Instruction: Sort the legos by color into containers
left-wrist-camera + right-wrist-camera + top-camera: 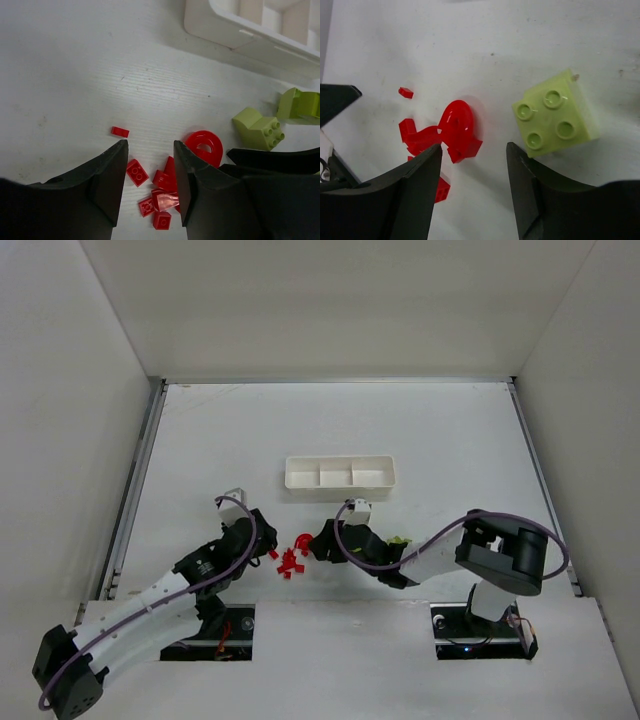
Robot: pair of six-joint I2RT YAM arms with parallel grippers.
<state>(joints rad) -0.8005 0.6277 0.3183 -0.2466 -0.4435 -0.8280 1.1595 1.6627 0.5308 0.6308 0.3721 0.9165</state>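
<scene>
Several small red legos (290,558) lie in a pile on the table in front of the white three-compartment tray (340,476). In the left wrist view the pile (162,185) lies between and below my open left gripper (150,145), with a red arch piece (205,145) to its right. Two yellow-green bricks (257,127) (300,104) lie further right. My right gripper (475,147) is open and empty, between the red arch piece (457,125) and a yellow-green brick (555,112). In the top view the left gripper (268,540) and right gripper (322,543) flank the pile.
The tray's near corner (235,30) shows at the top right of the left wrist view. One tiny flat red piece (120,131) lies apart from the pile. The right gripper's dark finger (280,155) is close to the left gripper's right finger. White walls enclose the table.
</scene>
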